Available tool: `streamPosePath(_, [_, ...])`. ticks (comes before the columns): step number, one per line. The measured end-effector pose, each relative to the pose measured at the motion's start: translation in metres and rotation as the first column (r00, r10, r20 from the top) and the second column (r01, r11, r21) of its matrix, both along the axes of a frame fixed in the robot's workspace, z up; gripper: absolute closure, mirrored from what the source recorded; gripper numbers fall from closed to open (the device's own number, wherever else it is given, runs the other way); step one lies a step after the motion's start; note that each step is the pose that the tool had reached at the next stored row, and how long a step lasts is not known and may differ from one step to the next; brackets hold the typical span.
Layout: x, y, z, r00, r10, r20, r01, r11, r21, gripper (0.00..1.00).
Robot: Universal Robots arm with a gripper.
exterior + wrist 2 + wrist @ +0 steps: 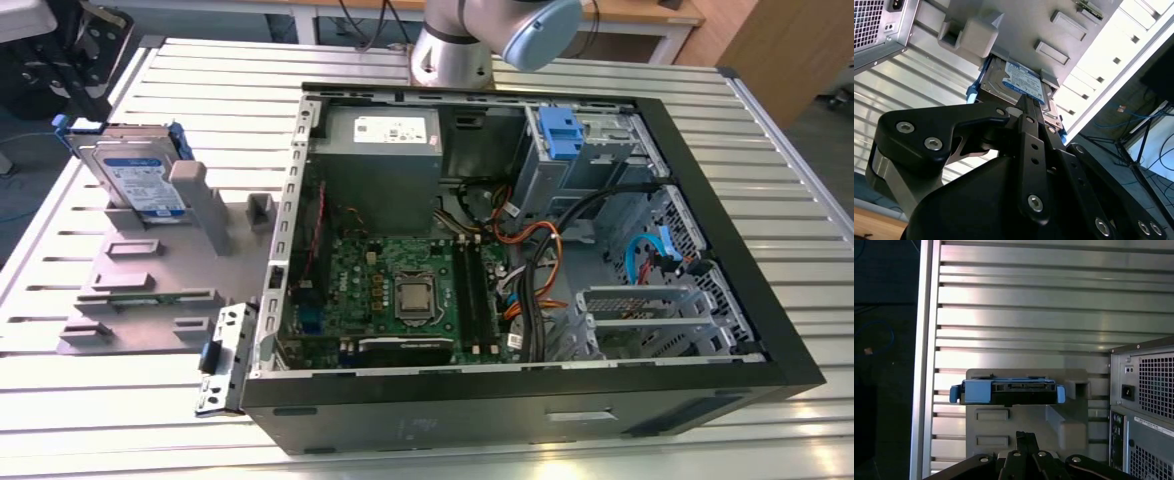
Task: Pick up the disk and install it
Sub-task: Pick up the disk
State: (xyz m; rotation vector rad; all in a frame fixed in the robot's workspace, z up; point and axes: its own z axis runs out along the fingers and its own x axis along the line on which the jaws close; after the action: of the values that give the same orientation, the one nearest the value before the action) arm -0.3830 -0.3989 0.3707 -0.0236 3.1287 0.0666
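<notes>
Seemingly no legible print on the disk (pixel 138 180)

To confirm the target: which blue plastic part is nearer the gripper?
The frame around the disk, on the grey stand; the bracket sits inside the case.

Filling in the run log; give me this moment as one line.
disk: standing in grey fixture, outside computer case | gripper: close to disk | install: not done

The disk (pixel 134 170) stood on its edge and leaned back slightly in the grey holder plate (pixel 140 300), near the bench's (pixel 200 80) corner at the exterior view's left. It had a silver body and a white-and-blue label, and a blue carrier framed its sides.
</notes>
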Motion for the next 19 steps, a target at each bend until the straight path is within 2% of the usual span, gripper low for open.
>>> streamPosePath(19, [0.0,0.0,0.0,0.9998,0.021,0.0,-0.021,0.9998,0.0,0.89])
